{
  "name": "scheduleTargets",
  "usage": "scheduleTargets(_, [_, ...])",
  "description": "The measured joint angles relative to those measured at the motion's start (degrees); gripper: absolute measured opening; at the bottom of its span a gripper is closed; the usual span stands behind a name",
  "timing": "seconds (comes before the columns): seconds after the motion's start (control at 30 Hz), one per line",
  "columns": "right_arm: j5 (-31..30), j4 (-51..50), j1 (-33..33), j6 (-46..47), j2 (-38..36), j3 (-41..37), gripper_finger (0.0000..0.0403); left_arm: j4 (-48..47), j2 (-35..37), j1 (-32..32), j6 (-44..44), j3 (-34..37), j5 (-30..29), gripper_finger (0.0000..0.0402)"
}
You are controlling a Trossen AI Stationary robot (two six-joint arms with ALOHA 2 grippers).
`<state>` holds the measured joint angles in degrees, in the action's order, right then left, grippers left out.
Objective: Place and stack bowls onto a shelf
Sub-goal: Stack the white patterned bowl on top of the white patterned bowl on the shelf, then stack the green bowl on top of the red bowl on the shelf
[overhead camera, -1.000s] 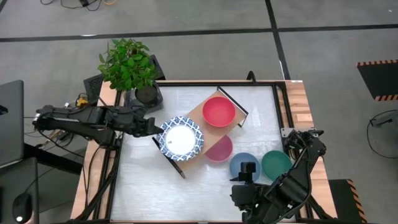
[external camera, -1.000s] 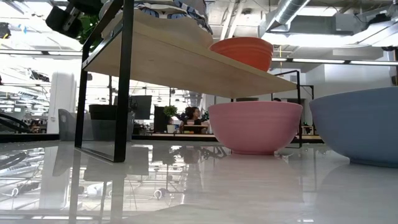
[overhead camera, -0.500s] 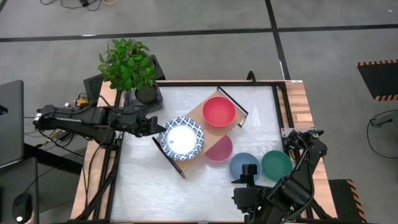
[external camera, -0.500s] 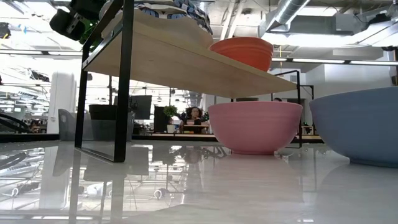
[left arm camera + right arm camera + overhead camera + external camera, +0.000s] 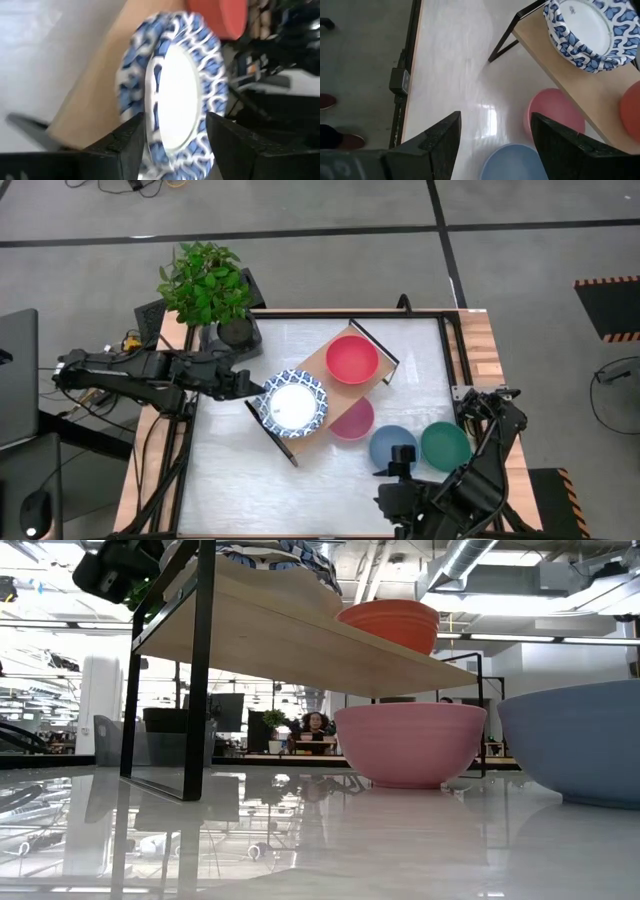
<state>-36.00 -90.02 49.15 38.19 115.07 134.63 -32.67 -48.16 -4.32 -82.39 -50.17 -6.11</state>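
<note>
On the left side of the table (image 5: 240, 470), the left arm reaches in level, and its tool (image 5: 252, 387) is at the near rim of the patterned bowls (image 5: 292, 403). The two fingers (image 5: 125, 145) are spread wide, one on each side of the rim of the top bowl, and I cannot tell if they touch it. These bowls are white with blue pattern and they stand in a stack on the left end of the shelf (image 5: 318, 360). Behind the arm, at the back left corner, there is a plant (image 5: 205, 285) in a dark pot.

The red bowl (image 5: 351, 358) stands on the right end of the shelf, apart from the stack. The pink bowl (image 5: 354, 420) is on the table, partly under the front edge of the shelf. Just beside it to the right is the blue bowl (image 5: 391, 446), and next to that one the green bowl (image 5: 443, 443), both on the table.

The right arm is folded at the front right corner. Its tool (image 5: 400, 463) is above the front edge of the blue bowl, with fingers (image 5: 440, 142) spread and holding nothing.
</note>
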Motion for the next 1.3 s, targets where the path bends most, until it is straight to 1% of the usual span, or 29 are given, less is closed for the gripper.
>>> scheduleTargets(0.1, [0.0, 0.0, 0.3, 0.6, 0.0, 0.0, 0.0265, -2.9, 0.3, 0.4, 0.2, 0.0, 3.0, 0.0200])
scheduleTargets(0.23, [0.0, 0.0, 0.6, 1.1, 0.0, 0.0, 0.0265, -7.0, 0.7, 0.4, -0.7, 0.0, 4.9, 0.0201])
scheduleTargets(0.63, [-0.3, 0.0, 1.4, 3.5, 0.0, -1.0, 0.0265, -7.2, 4.3, 0.4, -1.1, 0.0, 5.2, 0.0201])
scheduleTargets(0.73, [-1.5, 0.0, 1.4, 3.3, 0.0, -1.0, 0.0265, -4.8, 5.7, 0.4, -0.5, 0.0, 4.2, 0.0201])
scheduleTargets(0.83, [-3.4, 0.0, 0.9, 0.7, 0.0, -1.0, 0.0265, -0.6, 7.1, 0.4, 1.0, 0.0, 3.0, 0.0201])
scheduleTargets(1.03, [-6.6, 0.0, -1.3, -6.2, -2.4, -1.0, 0.0265, 7.1, 9.5, 0.4, 5.4, 0.0, -2.7, 0.0201])
scheduleTargets(1.17, [-6.7, 0.1, -2.8, -9.8, -4.3, -1.3, 0.0265, 10.3, 10.2, 0.4, 8.3, 0.0, -6.6, 0.0201])
scheduleTargets(1.23, [-7.2, 0.1, -3.4, -11.4, -6.2, -3.9, 0.0265, 11.6, 10.1, 0.4, 8.7, 0.0, -8.1, 0.0201])
scheduleTargets(1.3, [-7.8, 0.0, -4.3, -11.7, -9.5, -8.4, 0.0265, 12.0, 10.0, 0.4, 8.7, 0.0, -9.0, 0.0201])
